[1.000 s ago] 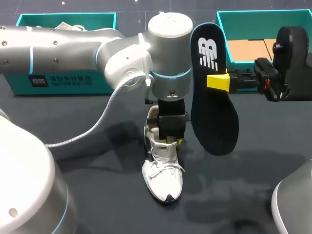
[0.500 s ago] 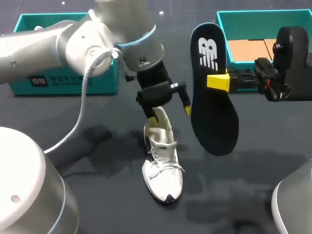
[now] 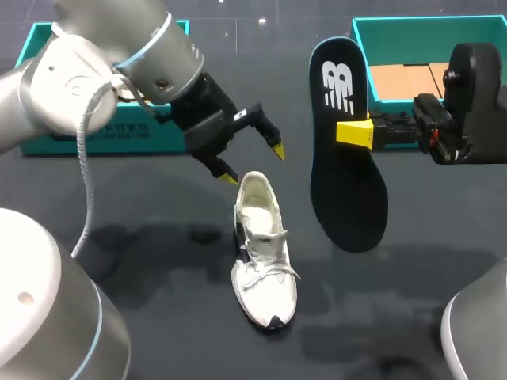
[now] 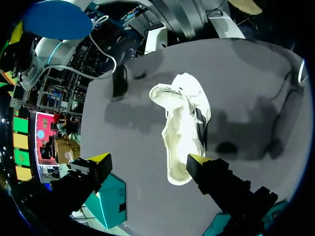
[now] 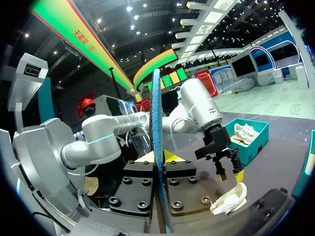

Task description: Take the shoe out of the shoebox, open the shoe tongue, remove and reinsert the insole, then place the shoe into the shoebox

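The white shoe (image 3: 264, 261) lies on the dark tabletop (image 3: 158, 261), toe toward the robot. The left pincer (image 3: 253, 164) hangs just above the shoe's heel, fingers spread and empty. The right pincer (image 3: 354, 132) is clenched on the dark insole (image 3: 348, 198), held upright in the air beside the shoe. A teal shoebox (image 3: 420, 20) sits beyond the shoe, behind the insole.

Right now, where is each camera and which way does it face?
Head: above and behind, looking down on the table; left gripper open near the shoe, right gripper holding the insole.
Left wrist: down past the left gripper at the shoe.
Right wrist: along the insole's edge toward the left gripper.
All share the shoe.
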`<state>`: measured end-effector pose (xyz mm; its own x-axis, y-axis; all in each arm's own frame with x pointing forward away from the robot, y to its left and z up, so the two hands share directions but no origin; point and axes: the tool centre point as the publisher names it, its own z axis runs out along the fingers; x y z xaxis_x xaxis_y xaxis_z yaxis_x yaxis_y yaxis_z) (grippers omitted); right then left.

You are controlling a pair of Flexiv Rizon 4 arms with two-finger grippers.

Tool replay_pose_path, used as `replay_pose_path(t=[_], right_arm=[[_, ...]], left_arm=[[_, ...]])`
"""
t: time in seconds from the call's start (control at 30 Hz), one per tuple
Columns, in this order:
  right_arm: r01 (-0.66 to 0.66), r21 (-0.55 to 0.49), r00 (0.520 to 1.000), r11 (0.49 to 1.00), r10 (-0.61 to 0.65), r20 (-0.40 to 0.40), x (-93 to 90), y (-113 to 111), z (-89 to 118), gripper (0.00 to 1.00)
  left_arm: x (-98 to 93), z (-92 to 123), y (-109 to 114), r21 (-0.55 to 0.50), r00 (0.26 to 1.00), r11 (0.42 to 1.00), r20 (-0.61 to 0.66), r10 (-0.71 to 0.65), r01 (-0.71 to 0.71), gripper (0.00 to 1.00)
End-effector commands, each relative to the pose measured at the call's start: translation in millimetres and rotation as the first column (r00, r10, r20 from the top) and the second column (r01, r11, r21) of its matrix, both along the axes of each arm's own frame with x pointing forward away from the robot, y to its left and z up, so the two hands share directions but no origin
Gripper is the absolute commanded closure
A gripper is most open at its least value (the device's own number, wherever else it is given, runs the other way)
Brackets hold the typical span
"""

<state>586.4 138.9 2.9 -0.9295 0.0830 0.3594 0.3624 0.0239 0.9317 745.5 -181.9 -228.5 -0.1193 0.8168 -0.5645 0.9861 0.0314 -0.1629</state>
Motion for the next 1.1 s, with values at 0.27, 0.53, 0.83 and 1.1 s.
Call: replay_pose_path(t=[0.27,0.53,0.83,1.1], right_arm=[[0.237,-0.083,0.971,0.968,-0.237,0.016,-9.4,1.4,-0.7,1.0],[0.237,-0.083,0.971,0.968,-0.237,0.016,-9.4,1.4,-0.7,1.0],[0.237,-0.083,0.971,0.968,-0.237,0.016,-9.4,1.4,-0.7,1.0],[0.237,-0.083,0.971,0.968,-0.237,0.016,-9.4,1.4,-0.7,1.0]], left_arm=[[-5.7,34.7,5.2,-0.315,0.979,0.949,0.19,0.08,-0.017,0.0],[-6.9,71.2,-8.2,-0.492,0.957,0.87,0.253,0.14,0.003,0.0],[-2.6,83.9,-10.3,-0.559,0.956,0.829,0.25,0.153,0.013,0.0],[4.3,91.8,-2.2,-0.629,0.95,0.777,0.263,0.166,0.038,0.0]])
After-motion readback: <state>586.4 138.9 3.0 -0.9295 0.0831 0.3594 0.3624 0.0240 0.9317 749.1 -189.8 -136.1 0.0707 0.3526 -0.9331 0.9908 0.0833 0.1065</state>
